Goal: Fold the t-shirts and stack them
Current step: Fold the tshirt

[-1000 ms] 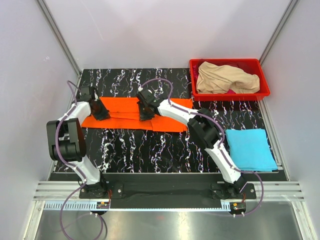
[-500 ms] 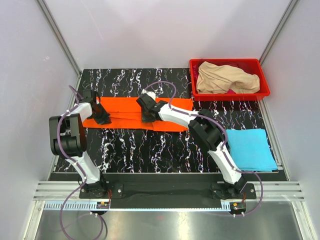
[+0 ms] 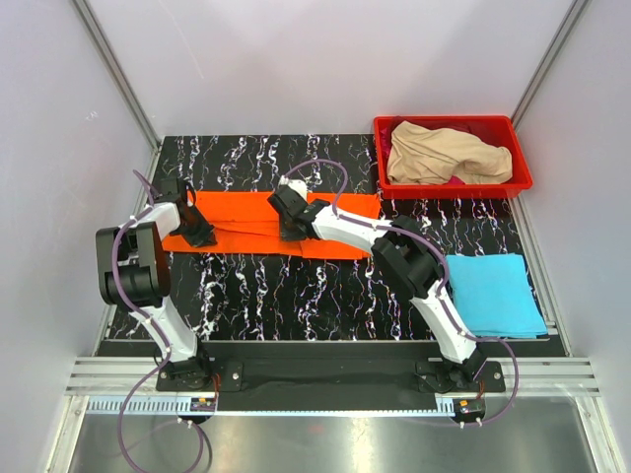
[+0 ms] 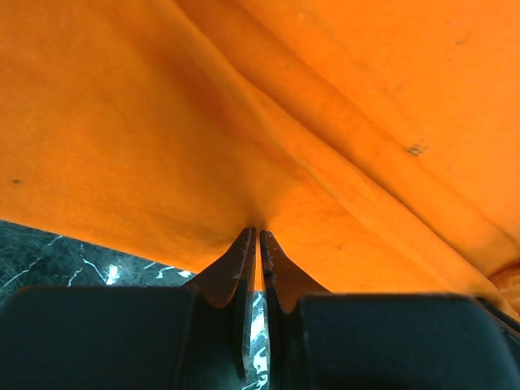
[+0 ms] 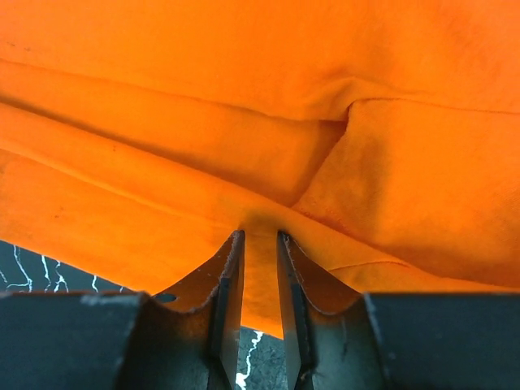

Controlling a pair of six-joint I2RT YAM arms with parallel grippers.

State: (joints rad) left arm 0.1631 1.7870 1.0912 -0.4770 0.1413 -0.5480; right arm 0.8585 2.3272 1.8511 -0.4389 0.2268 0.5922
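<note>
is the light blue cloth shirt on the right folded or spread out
Folded: the light blue cloth shirt lies as a compact, flat rectangle with straight edges, and no sleeves or collar stick out.

You get open table (image 3: 296, 296) across the near side of the orange t-shirt (image 3: 237, 212); on the right, the red bin (image 3: 454, 187) far back and the folded blue t-shirt (image 3: 493, 294) nearer you block passage.

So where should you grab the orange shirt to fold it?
Probably pinch the orange shirt by its near long edge, coming from the arms' side. It lies flat and spread wide on the table, so that thin loose edge is easiest to nip.
</note>
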